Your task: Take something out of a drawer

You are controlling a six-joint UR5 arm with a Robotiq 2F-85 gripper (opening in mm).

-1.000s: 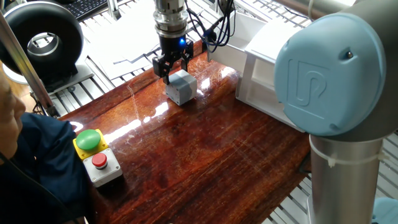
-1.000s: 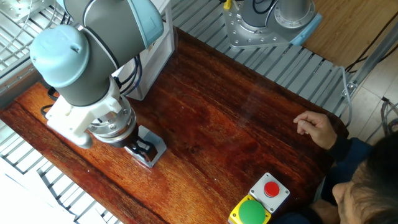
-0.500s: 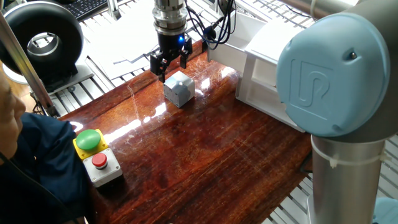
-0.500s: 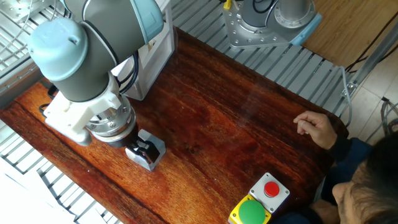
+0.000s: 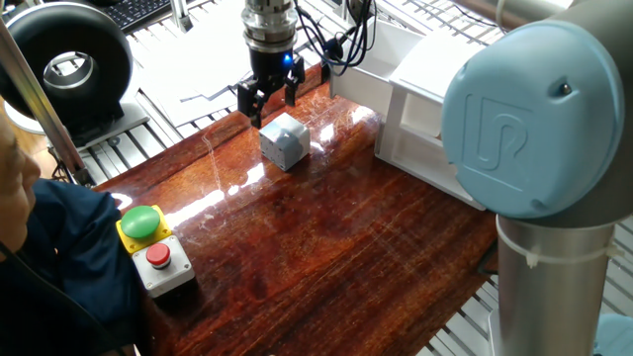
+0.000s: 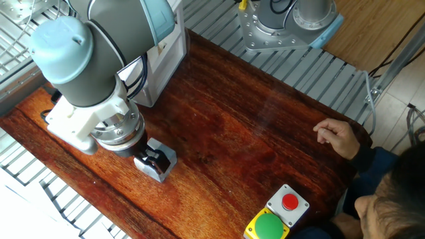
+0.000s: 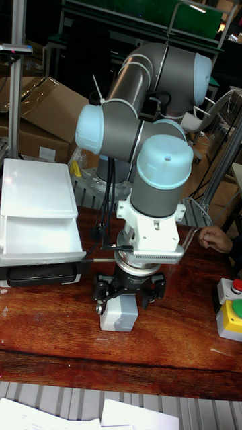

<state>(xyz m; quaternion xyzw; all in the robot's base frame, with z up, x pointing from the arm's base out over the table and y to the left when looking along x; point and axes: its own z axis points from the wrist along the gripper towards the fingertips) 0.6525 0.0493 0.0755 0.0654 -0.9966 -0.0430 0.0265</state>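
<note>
The something, a pale grey-white cube (image 5: 284,141) (image 6: 164,163) (image 7: 119,314), rests on the dark wooden table in front of the cabinet. My gripper (image 5: 267,104) (image 6: 150,159) (image 7: 128,294) hangs just above it, open, its fingers spread wider than the cube and holding nothing. The drawer (image 7: 39,240), a white open-topped tray, stands pulled out of the white cabinet (image 5: 420,124) to the left of the gripper in the tall view. No object shows inside the drawer.
A grey button box (image 5: 153,244) (image 6: 279,214) with green and red buttons sits near the table's edge. A person's hand (image 6: 334,137) (image 7: 215,238) rests on the table by it. The lower drawer (image 7: 42,274) looks dark. A black round device (image 5: 69,59) stands beyond the table.
The gripper has spread its fingers and lifted slightly off the cube. The cube stays on the table, left free.
</note>
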